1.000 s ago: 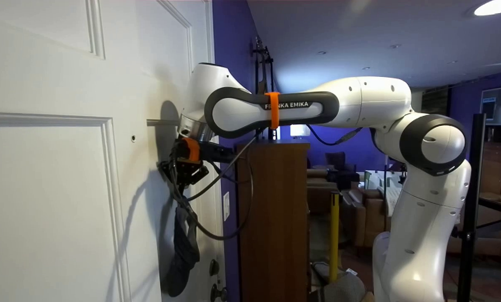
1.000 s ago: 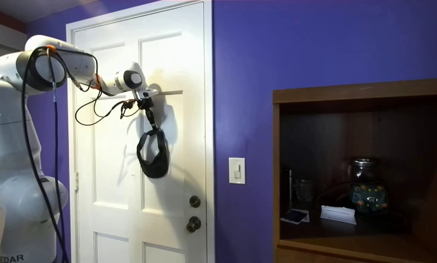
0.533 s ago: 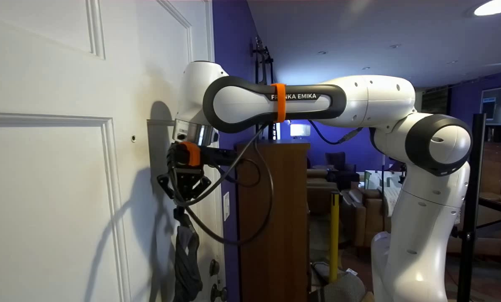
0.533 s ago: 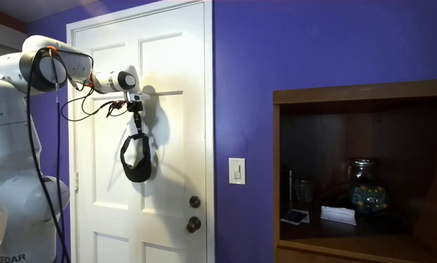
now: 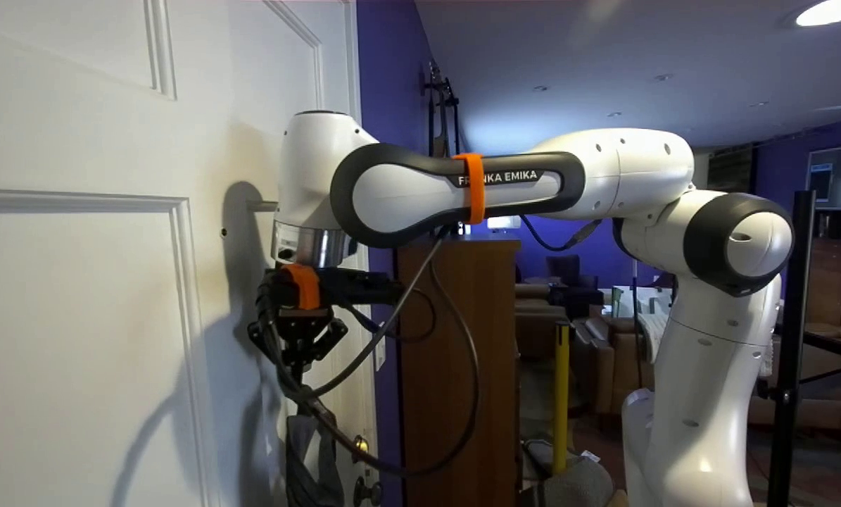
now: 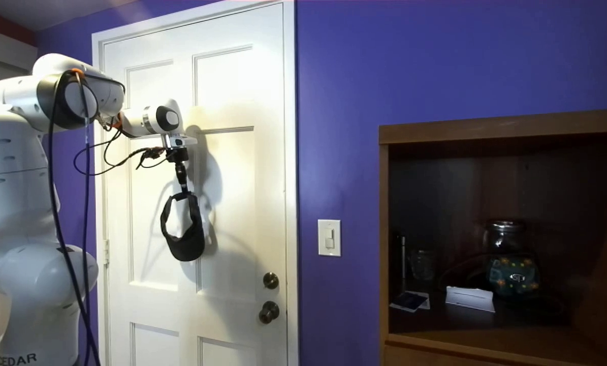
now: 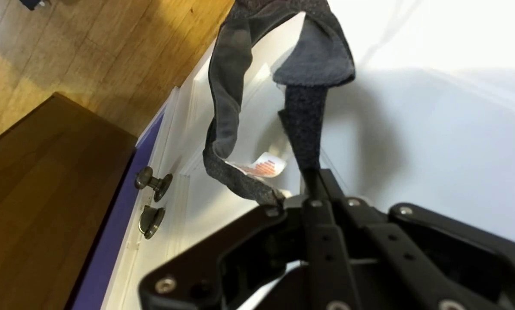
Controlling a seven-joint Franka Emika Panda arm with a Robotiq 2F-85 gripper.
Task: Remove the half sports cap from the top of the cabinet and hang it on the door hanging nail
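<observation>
The dark grey half sports cap (image 6: 187, 246) hangs in the air beside the white door, its band running up to my gripper (image 6: 183, 189), which is shut on it. In the wrist view, the strap of the cap (image 7: 229, 82) enters between the pressed-together fingertips of the gripper (image 7: 321, 178); the loop dangles away from them. An exterior view shows the nail (image 5: 224, 232) as a small dark dot on the door, left of and higher than the gripper (image 5: 299, 373). Cables partly cover the cap there. Dark brown, the cabinet (image 5: 455, 366) stands beyond the arm.
The white panelled door (image 6: 156, 218) is close to the arm and catches its shadow. A brass knob (image 6: 269, 311) and a deadbolt (image 6: 270, 280) project near its right edge. Loose cables (image 5: 462, 338) loop under the forearm. A light switch (image 6: 329, 237) is on the purple wall.
Gripper and cap have shifted lower in both exterior views and left in the second, and the wrist has straightened from a tilt to nearly vertical. The grip on the cap has stayed the same.
</observation>
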